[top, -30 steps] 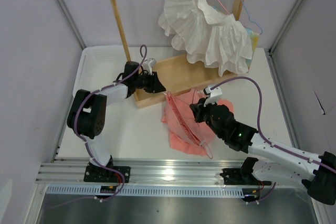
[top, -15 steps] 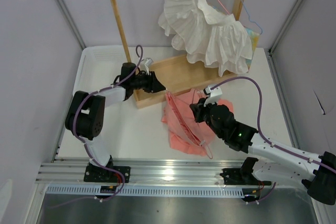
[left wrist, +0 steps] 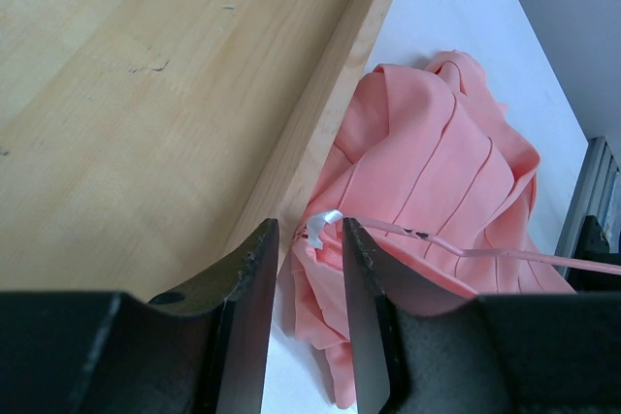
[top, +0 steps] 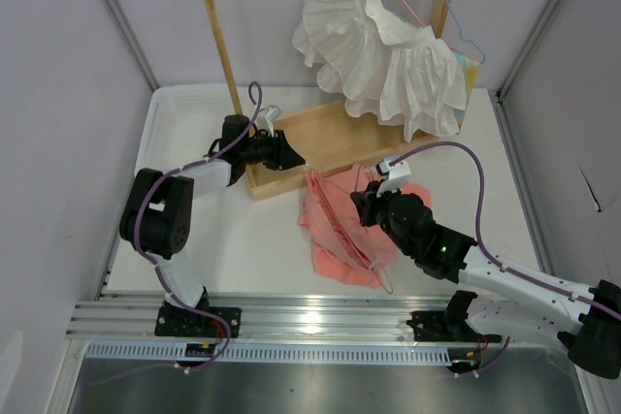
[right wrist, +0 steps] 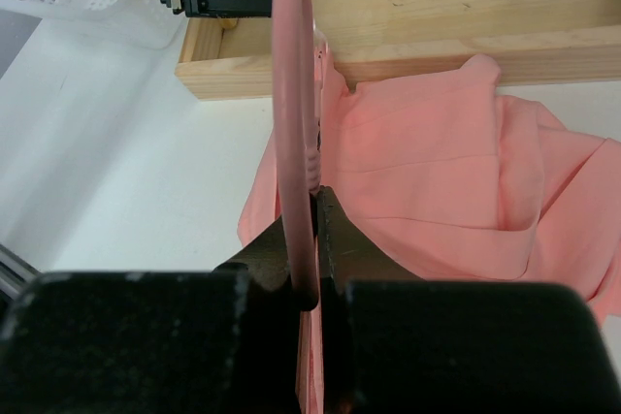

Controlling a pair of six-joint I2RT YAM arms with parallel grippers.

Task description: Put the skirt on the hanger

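The salmon-pink skirt (top: 340, 239) lies crumpled on the white table just in front of the wooden rack base. Across it slants the thin pale-pink hanger (top: 335, 215), and my right gripper (top: 364, 203) is shut on its wire. In the right wrist view the hanger (right wrist: 291, 94) rises from between the closed right gripper (right wrist: 312, 206) over the skirt (right wrist: 437, 172). My left gripper (left wrist: 306, 230) is open at the base's corner. A skirt (left wrist: 437, 172) corner with a white tag (left wrist: 325, 222) shows between its tips, and the hanger (left wrist: 485, 252) wire runs off to the right.
A wooden rack (top: 218, 36) stands at the back on a flat wooden base (top: 320, 138). A white ruffled garment (top: 388, 46) hangs from its rail beside a light-blue wire hanger (top: 466, 41). A white basket (top: 184, 99) sits at the back left.
My left arm's wrist has shifted slightly toward the back left, with its fingers still at the base corner. The right arm, hanger and skirt have not moved.
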